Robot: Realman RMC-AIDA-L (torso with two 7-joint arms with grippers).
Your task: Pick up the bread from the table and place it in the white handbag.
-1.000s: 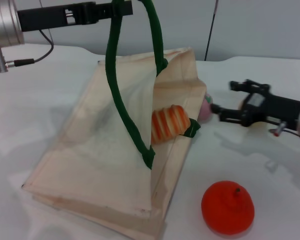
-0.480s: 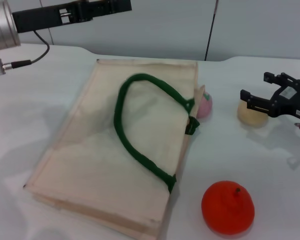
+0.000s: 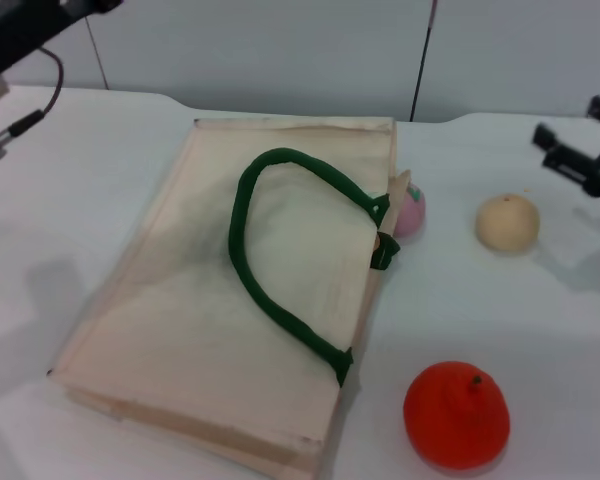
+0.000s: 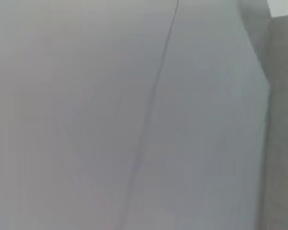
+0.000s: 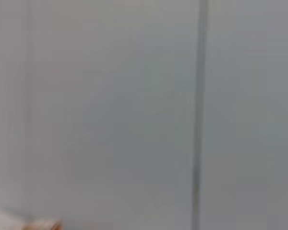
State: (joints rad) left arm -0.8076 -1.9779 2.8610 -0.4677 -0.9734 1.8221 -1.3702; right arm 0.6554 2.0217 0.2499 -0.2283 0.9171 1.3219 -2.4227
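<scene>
Two arms sit at the margins of the head view, both clear of the work. Left gripper is not visible; only the arm's dark body shows at the far-left corner, so jaws state cannot be told. Right gripper point(image 3: 580, 150) pokes in at the far-right edge, raised above the surface point(image 3: 520, 310), jaws spread and holding nothing.

White handbag point(image 3: 240, 300) lies flat across the middle, its green rope handle point(image 3: 270, 250) draped loose over the top panel. Mouth faces the robot's right. Bread is not visible anywhere on the surface; judged to be inside the bag, which would fit the flat, closed lie of the fabric, though the bag hides it. Task reads as finished or nearly so.

Around it: pink round item point(image 3: 411, 212) touching the bag's right edge, half tucked behind it; tan bun-like ball point(image 3: 507, 222) well apart to the right; orange fruit point(image 3: 456, 414) near the bag's near-right corner. Nothing blocks either arm.

Left wrist view: plain grey wall and a thin cable only. No jaws, no bag.

Right wrist view: grey wall again, one dark vertical line; a pale sliver at a corner, possibly the bag, too blurred to say.
</scene>
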